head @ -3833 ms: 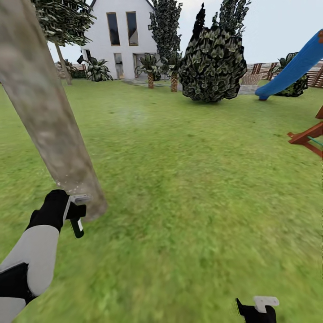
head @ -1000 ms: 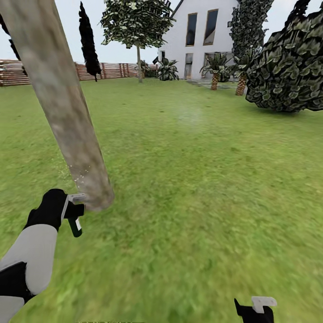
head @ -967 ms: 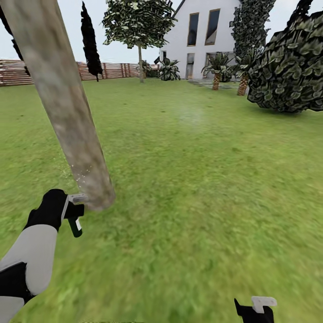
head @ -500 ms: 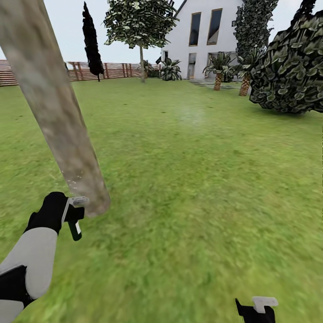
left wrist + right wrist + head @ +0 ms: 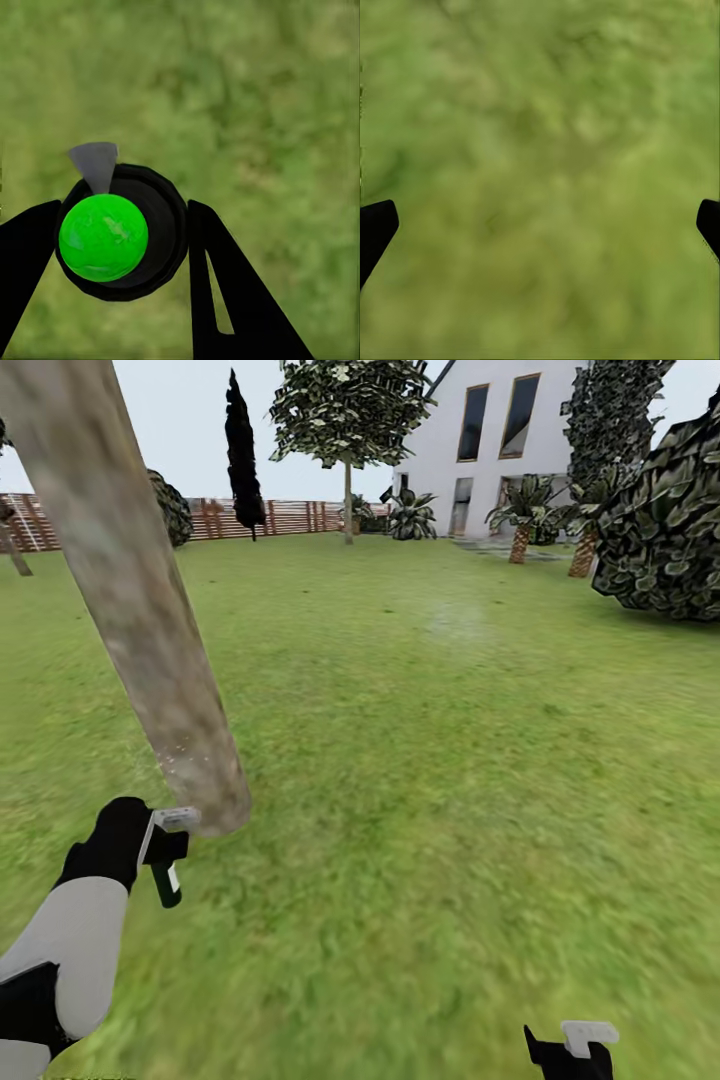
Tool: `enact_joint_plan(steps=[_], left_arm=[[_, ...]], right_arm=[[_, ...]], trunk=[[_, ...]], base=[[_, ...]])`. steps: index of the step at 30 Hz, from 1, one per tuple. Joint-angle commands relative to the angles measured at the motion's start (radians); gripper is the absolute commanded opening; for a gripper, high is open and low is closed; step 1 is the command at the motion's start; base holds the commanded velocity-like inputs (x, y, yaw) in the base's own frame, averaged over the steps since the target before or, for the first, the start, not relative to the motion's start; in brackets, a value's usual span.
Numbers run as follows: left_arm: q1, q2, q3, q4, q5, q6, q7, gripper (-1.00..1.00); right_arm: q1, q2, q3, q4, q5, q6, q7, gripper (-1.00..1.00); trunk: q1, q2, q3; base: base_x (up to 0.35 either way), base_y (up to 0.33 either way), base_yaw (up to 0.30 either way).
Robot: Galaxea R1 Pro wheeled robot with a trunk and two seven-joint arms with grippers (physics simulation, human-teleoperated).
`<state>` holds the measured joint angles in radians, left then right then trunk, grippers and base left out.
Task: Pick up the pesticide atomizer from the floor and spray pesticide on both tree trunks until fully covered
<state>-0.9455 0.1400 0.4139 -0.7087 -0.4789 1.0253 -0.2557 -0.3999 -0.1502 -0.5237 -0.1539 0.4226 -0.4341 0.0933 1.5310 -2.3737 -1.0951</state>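
Observation:
My left gripper point(image 5: 163, 847) is shut on the pesticide atomizer point(image 5: 167, 880), a small dark bottle with a pale grey spray head, held just beside the foot of a near tree trunk point(image 5: 150, 630). That thick, mottled grey-brown trunk carries pale specks low down. In the left wrist view the atomizer point(image 5: 120, 232) is a black round body with a bright green ball, clamped between two black fingers point(image 5: 217, 285). The second tree point(image 5: 347, 415) stands far off by the fence. My right gripper point(image 5: 572, 1050) hangs open over grass at the picture's lower edge, its fingertips point(image 5: 376, 225) wide apart.
Green lawn point(image 5: 450, 760) spreads ahead and to the right. A brown slat fence point(image 5: 290, 517) runs along the back, with a narrow black columnar tree point(image 5: 243, 455) before it. A white house point(image 5: 500, 440), short palms point(image 5: 520, 525) and a big dark shrub point(image 5: 665, 530) stand at the back right.
The camera has turned left, so the house, shrub and far tree have slid right in the picture. My left gripper still holds the atomizer at the trunk's foot; the right gripper is unchanged.

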Motion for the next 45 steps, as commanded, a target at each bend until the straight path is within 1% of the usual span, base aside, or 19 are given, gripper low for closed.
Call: enact_joint_plan(steps=[1, 8, 17, 21, 23, 26, 31, 34, 40, 45], left_arm=[[-0.001, 0.0, 0.003, -0.001, -0.011, 0.002, -0.01, -1.0], [0.0, -0.004, 0.002, 0.0, -0.012, 0.002, -0.01, -1.0], [0.001, -0.004, 0.002, -0.001, -0.012, 0.001, -0.009, -1.0], [0.002, -0.005, 0.001, 0.0, -0.013, 0.001, -0.007, -1.0], [0.019, -0.006, 0.001, -0.001, -0.013, 0.0, -0.006, -1.0], [0.028, -0.005, 0.003, -0.002, -0.013, 0.0, -0.005, -1.0], [0.03, -0.004, 0.003, -0.001, -0.014, -0.001, -0.005, -1.0], [0.03, -0.007, 0.003, -0.001, -0.013, -0.001, -0.004, -1.0], [0.03, -0.011, 0.003, -0.001, -0.012, -0.001, -0.002, -1.0], [0.03, -0.011, 0.005, -0.001, -0.012, -0.001, -0.002, -1.0]], right_arm=[[0.0, 0.0, -0.009, 0.001, 0.002, -0.003, 0.008, 1.0], [0.0, 0.001, -0.009, 0.001, 0.002, -0.003, 0.008, 1.0], [0.0, -0.003, -0.01, -0.001, 0.002, -0.005, 0.008, 1.0], [0.0, -0.003, -0.01, -0.001, 0.002, -0.003, 0.008, 1.0], [0.0, -0.005, -0.01, -0.002, 0.001, -0.004, 0.008, 1.0], [0.0, -0.006, -0.01, -0.003, 0.001, -0.005, 0.008, 1.0], [0.0, -0.006, -0.01, -0.003, 0.001, -0.005, 0.008, 1.0], [0.0, -0.005, -0.01, -0.003, 0.001, -0.005, 0.008, 1.0], [0.0, -0.005, -0.01, -0.003, 0.002, -0.005, 0.008, 1.0], [0.0, -0.005, -0.01, -0.003, 0.002, -0.005, 0.008, 1.0]], trunk=[[0.0, 0.0, -0.001], [0.0, 0.0, -0.001], [0.0, 0.0, -0.001], [0.0, 0.0, -0.001], [0.0, 0.0, -0.001], [0.0, 0.0, -0.001], [0.0, 0.0, -0.001], [0.0, 0.0, -0.001], [0.0, 0.0, -0.001], [0.0, 0.0, -0.001]], base=[[0.022, -0.018, 0.275], [0.032, -0.019, 0.254], [0.222, -0.165, 0.017], [0.174, -0.225, 0.0], [0.124, -0.253, 0.007], [0.106, -0.26, 0.117], [0.1, -0.263, 0.235], [0.144, -0.263, 0.21], [0.154, -0.261, 0.025], [0.033, -0.268, 0.0]])
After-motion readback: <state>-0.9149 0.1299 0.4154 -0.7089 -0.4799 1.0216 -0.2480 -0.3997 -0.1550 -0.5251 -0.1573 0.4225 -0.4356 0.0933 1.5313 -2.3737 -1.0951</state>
